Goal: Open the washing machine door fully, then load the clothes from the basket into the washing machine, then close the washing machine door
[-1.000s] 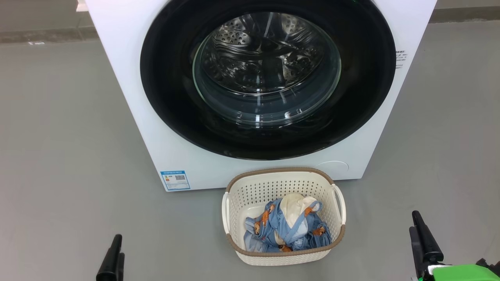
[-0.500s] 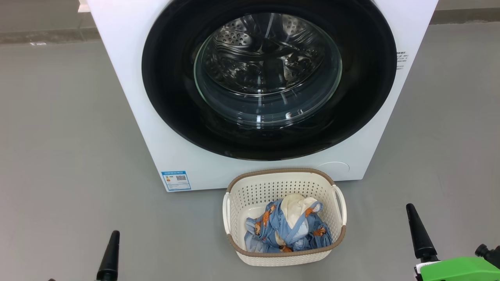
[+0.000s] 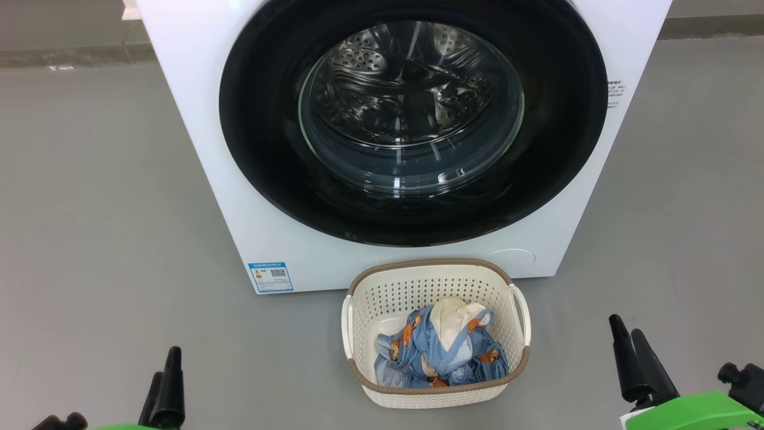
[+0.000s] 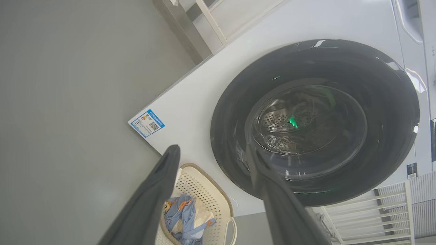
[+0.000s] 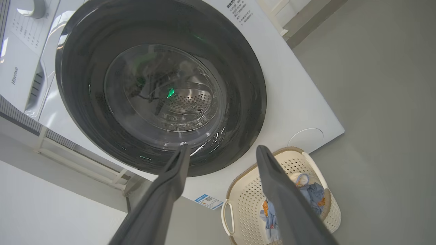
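basket [image 3: 418,289] in front of washing machine [image 3: 197,119], clothes [image 3: 439,352] piled inside; door [image 3: 262,149] shut; left gripper [image 3: 166,362] and right gripper [image 3: 625,325] spread, empty

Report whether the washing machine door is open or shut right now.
Shut. The washing machine door lies flush on the washing machine front; the drum shows through its glass.

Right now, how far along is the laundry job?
Nothing looks done: the washing machine door is shut and the clothes lie in the basket. Nothing in hand: left tool and right tool are open and empty. Left: opening, loading, closing.
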Robot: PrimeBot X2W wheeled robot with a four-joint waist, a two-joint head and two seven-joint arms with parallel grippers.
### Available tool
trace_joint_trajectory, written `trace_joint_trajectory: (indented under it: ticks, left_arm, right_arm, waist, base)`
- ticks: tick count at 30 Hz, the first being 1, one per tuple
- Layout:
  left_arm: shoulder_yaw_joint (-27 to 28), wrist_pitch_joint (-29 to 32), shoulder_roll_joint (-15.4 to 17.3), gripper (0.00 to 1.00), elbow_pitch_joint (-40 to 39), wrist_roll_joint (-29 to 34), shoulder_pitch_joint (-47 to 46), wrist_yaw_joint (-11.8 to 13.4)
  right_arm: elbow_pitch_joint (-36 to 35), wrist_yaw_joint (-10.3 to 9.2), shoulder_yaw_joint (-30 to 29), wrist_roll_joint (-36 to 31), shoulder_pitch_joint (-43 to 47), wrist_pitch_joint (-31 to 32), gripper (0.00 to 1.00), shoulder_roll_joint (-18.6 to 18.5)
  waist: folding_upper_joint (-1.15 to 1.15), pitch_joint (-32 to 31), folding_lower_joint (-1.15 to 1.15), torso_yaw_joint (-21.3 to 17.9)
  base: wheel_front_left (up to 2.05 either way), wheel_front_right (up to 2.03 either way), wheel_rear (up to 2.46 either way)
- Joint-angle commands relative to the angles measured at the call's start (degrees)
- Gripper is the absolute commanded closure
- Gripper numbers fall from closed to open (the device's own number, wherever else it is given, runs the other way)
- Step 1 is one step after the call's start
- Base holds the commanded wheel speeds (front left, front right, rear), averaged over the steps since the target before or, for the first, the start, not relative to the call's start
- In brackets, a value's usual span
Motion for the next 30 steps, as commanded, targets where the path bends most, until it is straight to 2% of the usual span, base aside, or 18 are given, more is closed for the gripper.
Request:
trace_joint_trajectory:
  ticks: [1, 14, 22, 30]
  left_arm:
    - [1.03, -0.75, 1.06, 0.0, -2.09, 2.53, -0.52, -0.18]
    - [-1.3, -2.94, 1.22, 0.0, -5.55, 19.3, 0.48, 2.74]
    - [-2.01, -4.29, 1.33, 0.0, -6.52, 26.01, 0.99, 3.5]
    - [-2.36, -5.47, 1.42, 0.0, -7.28, 31.35, 1.41, 4.05]
  right_arm:
    - [-2.14, 0.05, 0.91, -3.01, -0.74, -0.78, 0.0, -1.06]
    - [-3.72, 0.06, 0.36, -19.54, -0.1, -2.96, 0.0, -0.37]
    - [-4.1, 0.06, -0.28, -27.9, 0.31, -4.29, 0.0, 0.05]
    - [-4.71, 0.07, -0.39, -33.59, 0.69, -5.47, 0.0, 0.3]
  waist:
    - [0.0, -0.02, 0.0, 0.0]
    - [0.0, -0.06, 0.0, -0.14]
    - [0.0, -0.03, 0.0, -0.12]
    - [0.0, -0.21, -0.01, -0.13]
  base:
    - [0.0, 0.0, 0.0]
    - [0.0, 0.0, 0.0]
    - [0.0, 0.0, 0.0]
    - [0.0, 0.0, 0.0]
